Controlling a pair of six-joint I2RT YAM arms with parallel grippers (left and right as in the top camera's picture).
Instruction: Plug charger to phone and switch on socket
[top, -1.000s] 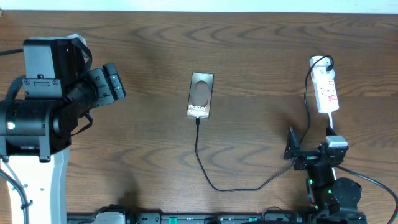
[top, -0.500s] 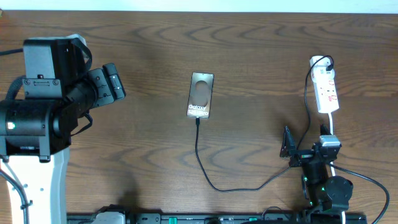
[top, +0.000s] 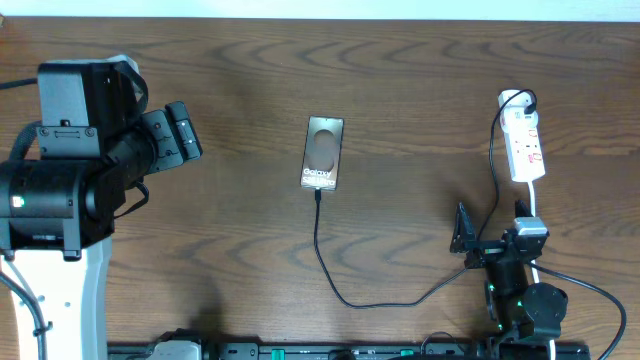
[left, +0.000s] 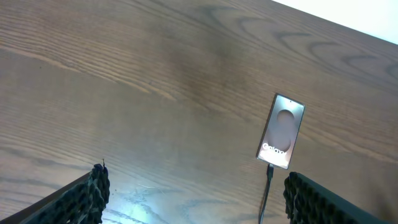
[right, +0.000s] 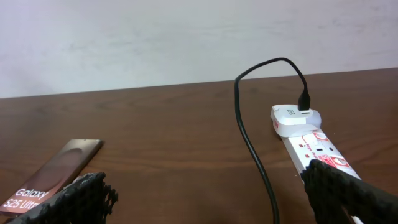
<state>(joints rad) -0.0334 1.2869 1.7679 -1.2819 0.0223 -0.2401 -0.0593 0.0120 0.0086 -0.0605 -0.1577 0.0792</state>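
Note:
The phone (top: 322, 153) lies flat mid-table with its Galaxy text toward the near edge. The charger (top: 330, 282), a thin black cable, meets the phone's lower edge with its connector and loops right, up to the socket (top: 526, 146). That socket is a white strip at the right with a black plug in an adapter at its far end. My left gripper (top: 185, 130) hangs open far left of the phone. My right gripper (top: 492, 235) stands open just below the socket. The left wrist view holds phone (left: 281, 130), charger (left: 266, 196) and gripper (left: 199, 205); the right wrist view holds socket (right: 311, 142), charger (right: 249, 140), phone (right: 53, 174) and gripper (right: 208, 199).
A wooden table (top: 230, 230) carries everything. The left arm's bulky body (top: 60, 170) fills the left side. A white cord (top: 535, 195) runs from the socket down beside the right arm. A pale wall (right: 155, 37) rises behind the table's far edge.
The right arm shifted slightly to the left a second ago and has held still since. The left arm, phone and charger stayed put.

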